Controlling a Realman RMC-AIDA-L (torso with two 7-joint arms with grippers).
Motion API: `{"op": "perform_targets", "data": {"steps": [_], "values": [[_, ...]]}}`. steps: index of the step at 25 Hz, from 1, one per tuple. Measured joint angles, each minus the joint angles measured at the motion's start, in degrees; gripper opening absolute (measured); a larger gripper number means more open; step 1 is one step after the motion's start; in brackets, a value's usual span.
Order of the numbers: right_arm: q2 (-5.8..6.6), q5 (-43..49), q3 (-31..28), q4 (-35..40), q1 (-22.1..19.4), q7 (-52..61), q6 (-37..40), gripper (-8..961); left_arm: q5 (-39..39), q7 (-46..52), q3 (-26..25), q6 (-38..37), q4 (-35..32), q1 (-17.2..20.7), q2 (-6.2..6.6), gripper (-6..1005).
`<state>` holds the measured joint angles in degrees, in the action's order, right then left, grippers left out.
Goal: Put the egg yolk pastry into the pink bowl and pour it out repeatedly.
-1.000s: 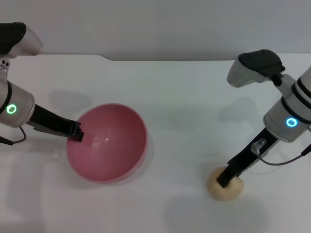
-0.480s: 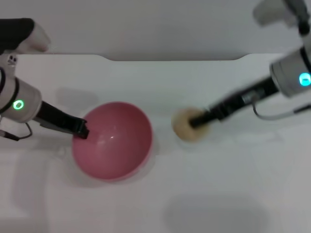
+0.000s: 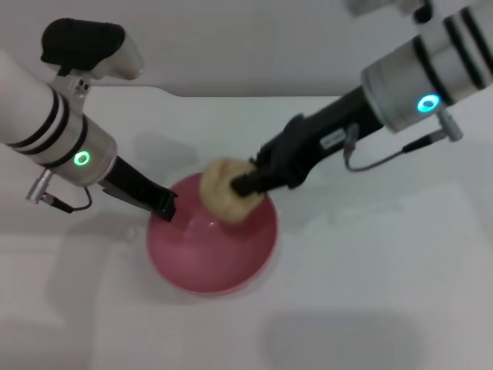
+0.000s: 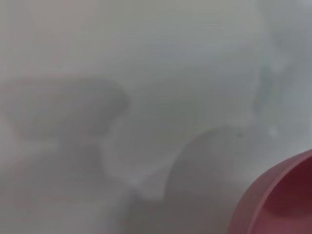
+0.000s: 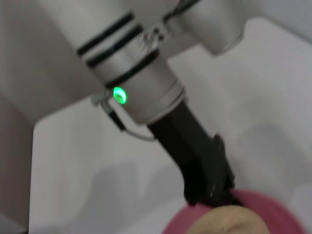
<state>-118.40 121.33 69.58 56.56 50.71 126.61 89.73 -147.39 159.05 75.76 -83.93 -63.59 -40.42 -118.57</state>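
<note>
**Pastry held over the bowl's far-right rim, ready to drop**

Head view: the right gripper [image 3: 245, 183] reaches in from the far right and is clamped on the egg yolk pastry [image 3: 223, 195], which hangs above the far side of the pink bowl [image 3: 212, 258]. The pastry lies at the claw's tip, on its left and slightly nearer side, so the bowl's hollow sits just below and nearer than the load. The release looks likely to land inside, though close to the far rim rather than the centre. The left gripper [image 3: 166, 208] comes in from the left and is closed on the bowl's left rim, holding it above the white table [image 3: 370, 293].

Left wrist view: only the bowl's pink edge [image 4: 287, 195] shows in one corner, with table [image 4: 146, 73] and shadows around it; the left claw itself is not visible here.

Right wrist view: the pastry [image 5: 229, 222] fills the lower edge, with pink bowl rim [image 5: 178, 224] behind it and the left gripper [image 5: 214, 192] gripping that rim just beyond.
</note>
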Motion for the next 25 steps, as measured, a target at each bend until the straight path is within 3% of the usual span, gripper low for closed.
{"op": "perform_targets", "data": {"steps": [3,8,12,14,19,25], "values": [[-0.19,1.9,2.4,-0.9,0.4,1.2,-0.9,266,0.0,0.0,0.1,0.4,0.0,-0.4,0.0,-1],[-0.26,2.4,2.0,0.8,-1.1,3.1,-1.4,373,0.1,0.0,0.1,1.5,0.0,-0.5,0.19,-1],[-0.24,2.6,-1.3,3.8,-3.4,7.2,-1.7,459,0.1,-0.3,0.1,3.9,-0.3,0.0,0.28,-2],[-0.12,2.6,-6.0,4.6,-4.8,9.7,-1.6,502,0.1,-0.5,-0.3,6.2,-1.5,1.3,0.37,-2],[0.24,2.8,-19.1,5.3,-9.6,12.1,0.1,506,2.4,-1.3,0.2,15.7,-10.2,9.2,0.45,-2],[0.33,7.7,-32.2,5.2,-14.9,11.7,1.0,510,15.7,-11.3,7.1,32.0,-20.6,22.4,0.46,-1]]}}
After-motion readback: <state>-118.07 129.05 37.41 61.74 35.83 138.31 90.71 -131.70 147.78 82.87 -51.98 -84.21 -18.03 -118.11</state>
